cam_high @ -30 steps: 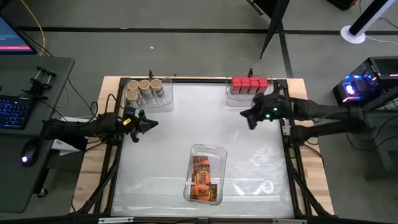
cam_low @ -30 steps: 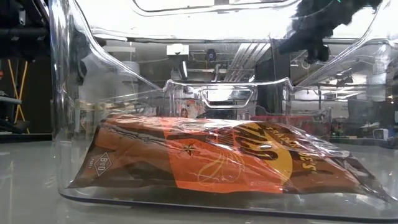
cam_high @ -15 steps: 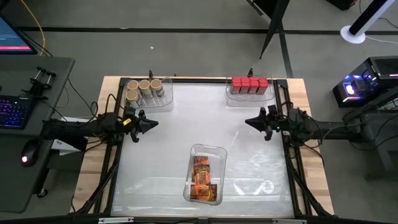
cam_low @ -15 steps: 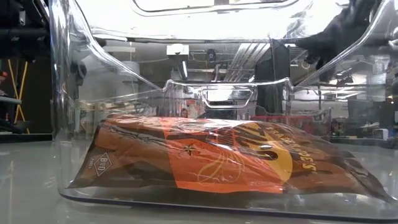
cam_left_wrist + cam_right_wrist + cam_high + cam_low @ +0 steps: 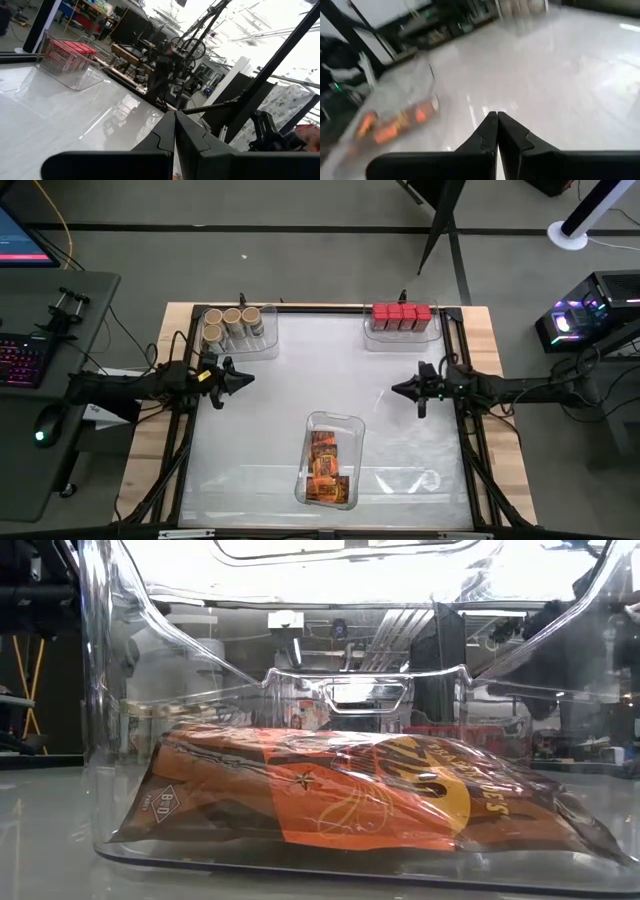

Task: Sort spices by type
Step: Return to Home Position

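From above, the spices lie in three groups. The jars (image 5: 232, 323) stand in a clear tray at the table's (image 5: 280, 420) back left corner. The red boxes (image 5: 402, 314) fill a tray at the back right, and the orange packets (image 5: 324, 467) lie in a third tray (image 5: 335, 418) at the front middle. The left claw (image 5: 250, 378) hangs at the left edge and the right claw (image 5: 395, 390) at the right edge, both well apart from every tray.

At table height, the orange packets (image 5: 330, 795) lie flat on the floor of their tray (image 5: 110, 690), right in front of the camera.

The left wrist camera shows that claw's fingers (image 5: 167, 135) pressed together on nothing, with the red boxes (image 5: 70, 48) far across the table.

The right wrist camera shows its fingers (image 5: 506, 137) closed and empty too, with the orange packets (image 5: 395, 122) blurred off to one side.

The sorting looks finished, and the step in hand seems to be parking the arms. The next move probably calls only for settling the right arm at rest, clear of the trays.
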